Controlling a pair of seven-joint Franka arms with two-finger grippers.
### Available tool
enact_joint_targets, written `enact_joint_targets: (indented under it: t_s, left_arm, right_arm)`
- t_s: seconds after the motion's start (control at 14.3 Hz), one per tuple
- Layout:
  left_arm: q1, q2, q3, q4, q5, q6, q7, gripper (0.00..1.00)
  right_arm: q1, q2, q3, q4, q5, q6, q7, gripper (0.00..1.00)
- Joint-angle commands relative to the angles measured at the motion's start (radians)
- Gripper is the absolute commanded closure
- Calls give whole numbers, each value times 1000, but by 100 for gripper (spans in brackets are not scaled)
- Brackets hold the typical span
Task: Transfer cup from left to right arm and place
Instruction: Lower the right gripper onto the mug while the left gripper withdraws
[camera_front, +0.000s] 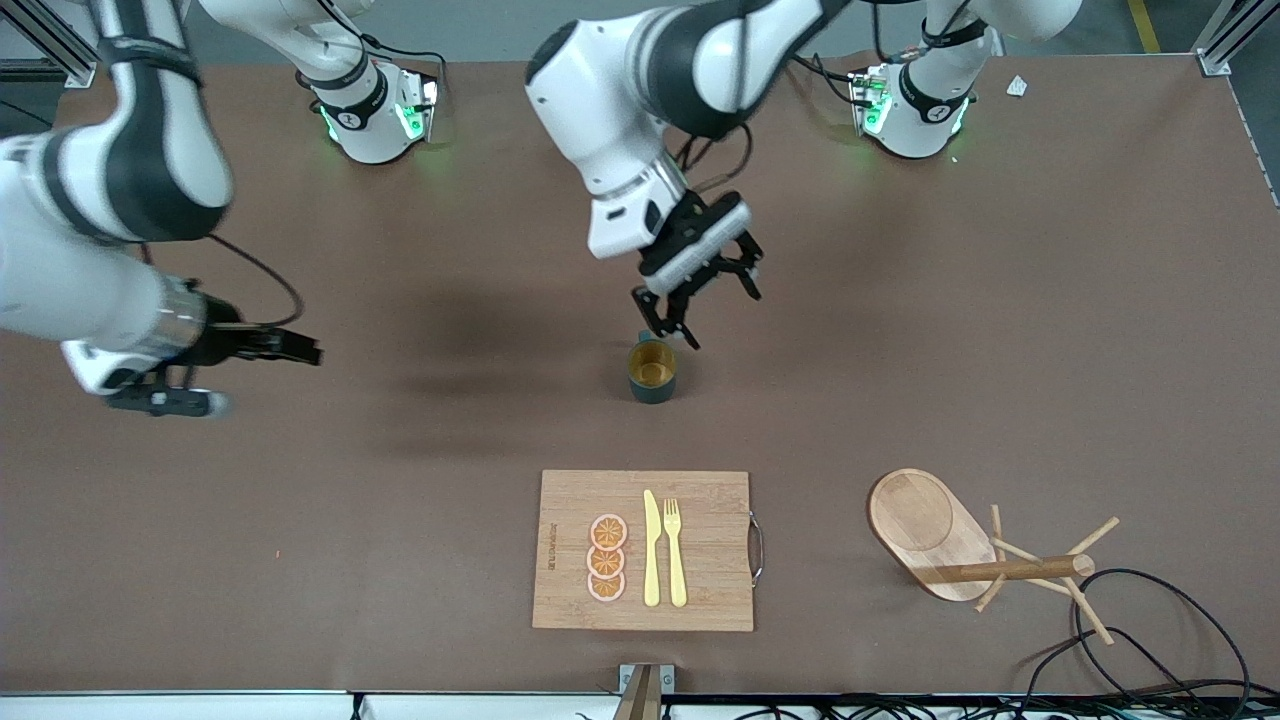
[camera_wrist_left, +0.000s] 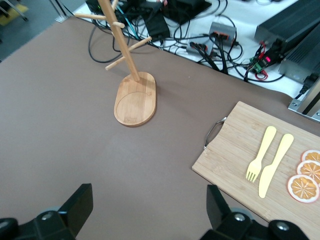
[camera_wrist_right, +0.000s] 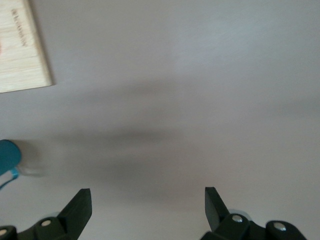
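Note:
The cup (camera_front: 652, 372), a small dark teal mug with a mustard-yellow inside, stands upright near the middle of the table. My left gripper (camera_front: 705, 308) hangs open high above it, on the side toward the robot bases, with nothing between its fingers. The left wrist view does not show the cup; there the left gripper (camera_wrist_left: 148, 210) is over bare table. My right gripper (camera_front: 250, 372) is open and empty, high over the table toward the right arm's end. In the right wrist view the right gripper (camera_wrist_right: 148, 210) faces bare table, and the cup (camera_wrist_right: 7, 155) shows as a teal patch at the edge.
A wooden cutting board (camera_front: 700, 590) lies nearer the front camera than the cup, carrying a yellow knife (camera_front: 651, 548), a fork (camera_front: 675, 550) and orange slices (camera_front: 606, 558). A wooden mug tree (camera_front: 940, 535) stands toward the left arm's end. Cables (camera_front: 1150, 640) trail at the near edge.

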Motion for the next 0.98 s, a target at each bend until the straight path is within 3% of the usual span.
enact_joint_targets:
  t_s: [0.0,0.35,0.56,0.91]
  left_arm:
    - [110,-54,-10,-23,-96,69,166,0]
    - [309,-102,-13,-10,-267,113,466,0]
    - [426,-155,-12,-12,-347,112,686,0]
    - [598,-232,-10,-18,-559,75,1033,0]
  right_arm:
    - [125,17,-8,-22,10,72,131,0]
    - [310,102,-9,-19,62,234,260,0]
    - [371,169,-8,-8,77,323,345,0]
    - [454,327,-9,95,182,379,349,0]
